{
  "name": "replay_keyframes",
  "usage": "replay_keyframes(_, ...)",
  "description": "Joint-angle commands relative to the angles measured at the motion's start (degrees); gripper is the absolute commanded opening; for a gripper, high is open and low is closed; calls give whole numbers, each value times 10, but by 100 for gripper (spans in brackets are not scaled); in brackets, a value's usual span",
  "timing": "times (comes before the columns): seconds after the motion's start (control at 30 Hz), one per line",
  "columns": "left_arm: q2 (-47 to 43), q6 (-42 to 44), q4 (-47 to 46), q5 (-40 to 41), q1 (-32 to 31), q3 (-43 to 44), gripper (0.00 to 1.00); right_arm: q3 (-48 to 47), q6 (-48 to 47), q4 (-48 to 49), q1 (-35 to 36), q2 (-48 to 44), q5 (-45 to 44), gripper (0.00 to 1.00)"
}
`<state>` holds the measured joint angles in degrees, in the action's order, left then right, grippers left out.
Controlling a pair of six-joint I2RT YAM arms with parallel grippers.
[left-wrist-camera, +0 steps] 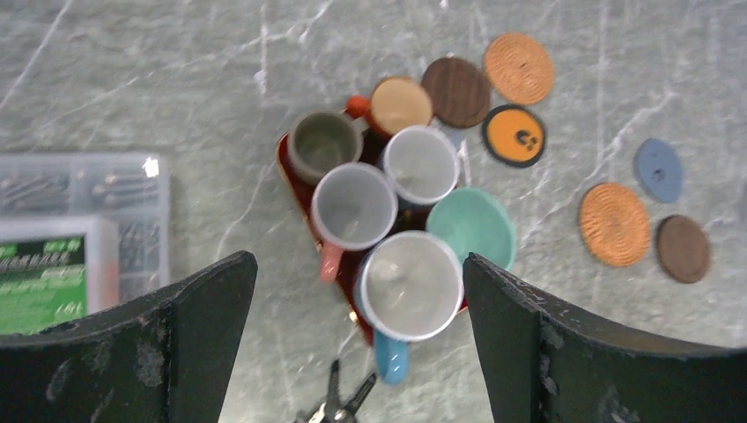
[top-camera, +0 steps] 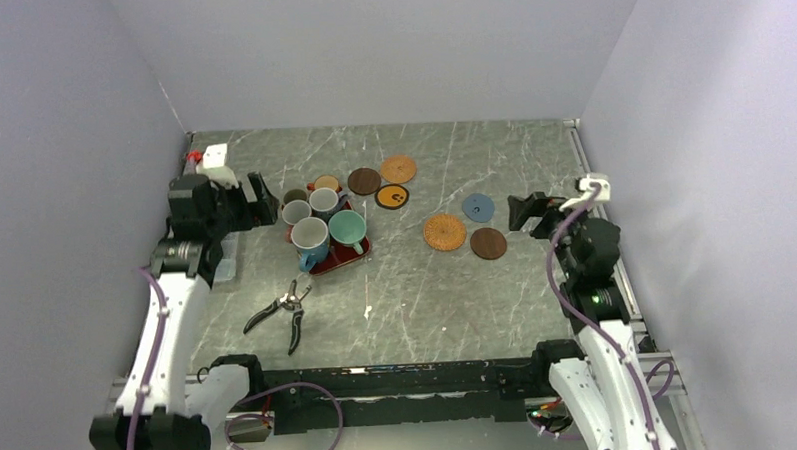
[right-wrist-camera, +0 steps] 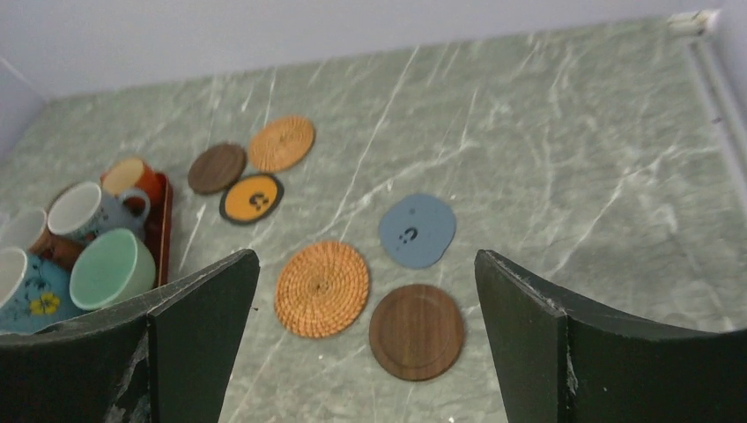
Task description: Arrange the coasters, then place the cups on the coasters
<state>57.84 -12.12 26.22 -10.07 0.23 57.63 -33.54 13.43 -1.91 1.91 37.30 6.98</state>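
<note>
Several cups stand packed on a red tray (top-camera: 342, 261): olive (left-wrist-camera: 322, 145), orange-brown (left-wrist-camera: 400, 105), grey-white (left-wrist-camera: 420, 164), pink-handled white (left-wrist-camera: 354, 205), teal (left-wrist-camera: 473, 225) and blue with a white inside (left-wrist-camera: 410, 285). Three coasters lie just right of the tray: dark brown (top-camera: 364, 180), woven orange (top-camera: 399, 169), black with an orange face (top-camera: 393, 196). Further right lie a woven orange coaster (right-wrist-camera: 321, 288), a blue one (right-wrist-camera: 417, 230) and a dark brown one (right-wrist-camera: 416, 331). My left gripper (top-camera: 254, 203) hangs open left of the cups. Right of the right-hand coasters my right gripper (right-wrist-camera: 366, 257) is open and empty.
Pliers (top-camera: 282, 311) lie on the marble table in front of the tray. A clear plastic parts box (left-wrist-camera: 79, 211) sits at the table's left edge under my left arm. Walls close in the left, back and right sides.
</note>
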Motion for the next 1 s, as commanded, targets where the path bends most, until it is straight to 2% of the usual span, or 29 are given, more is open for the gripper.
replay_keyframes(0.0,71,-34,12,-76,-13,109,94,-52,-23,-20,24,78,60,96)
replay_keyframes(0.07,84,-35,-9,-87,-14,108,94,-76,-35,-51,63,116,26,94)
replay_keyframes(0.2,78,-21,-40,-66,-14,70,94,-123,-35,-100,178,205,-102,87)
replay_keyframes(0.43,36,9,-41,3,-24,17,94,-191,9,-72,283,368,-120,77)
replay_keyframes(0.67,35,16,-31,20,-24,22,94,-305,28,-79,313,536,-139,72)
replay_keyframes(0.97,36,13,-31,15,-26,21,94,-440,8,-77,314,707,-181,78)
